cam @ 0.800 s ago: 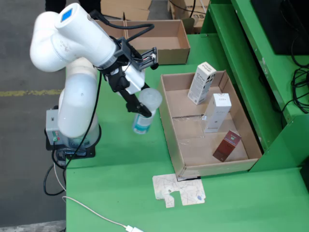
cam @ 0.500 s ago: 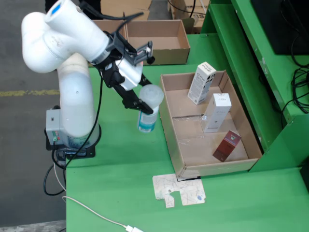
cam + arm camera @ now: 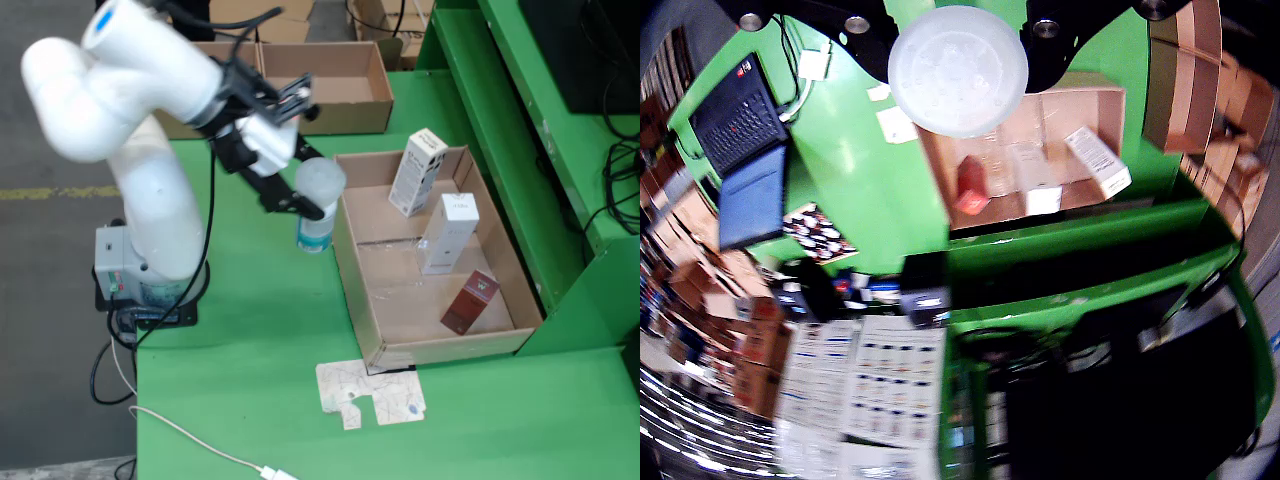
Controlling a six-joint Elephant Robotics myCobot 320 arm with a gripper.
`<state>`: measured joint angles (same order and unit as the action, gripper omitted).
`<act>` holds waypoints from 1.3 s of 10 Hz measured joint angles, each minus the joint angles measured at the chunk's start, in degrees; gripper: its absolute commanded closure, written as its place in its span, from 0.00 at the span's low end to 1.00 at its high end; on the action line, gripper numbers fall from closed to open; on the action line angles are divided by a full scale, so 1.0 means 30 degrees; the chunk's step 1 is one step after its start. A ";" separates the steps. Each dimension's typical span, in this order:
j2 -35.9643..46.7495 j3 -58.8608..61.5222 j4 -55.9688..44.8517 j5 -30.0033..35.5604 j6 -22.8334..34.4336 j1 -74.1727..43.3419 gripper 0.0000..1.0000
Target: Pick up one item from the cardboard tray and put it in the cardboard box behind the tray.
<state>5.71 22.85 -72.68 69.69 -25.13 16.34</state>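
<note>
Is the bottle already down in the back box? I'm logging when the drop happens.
No, in the fixed view the bottle hangs in the gripper above the green table, beside the tray, short of the back box.

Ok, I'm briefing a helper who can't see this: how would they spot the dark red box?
In the fixed view, find the open cardboard tray on the green table. Three small cartons are inside; the dark red box is nearest the camera, the only one not white.

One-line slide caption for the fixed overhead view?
White arm's tool holds a clear plastic bottle aloft beside the cardboard tray.
</note>
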 measured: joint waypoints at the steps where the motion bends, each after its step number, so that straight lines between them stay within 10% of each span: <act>1: -0.1203 0.0557 -0.0030 0.0117 0.0147 0.1057 1.00; 6: -0.5360 -0.0147 0.3837 0.3430 0.3837 0.3370 1.00; 13: -0.6560 -0.6240 0.9903 0.3603 0.4130 0.3693 1.00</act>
<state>-13.97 4.13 -42.97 80.50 -12.74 27.42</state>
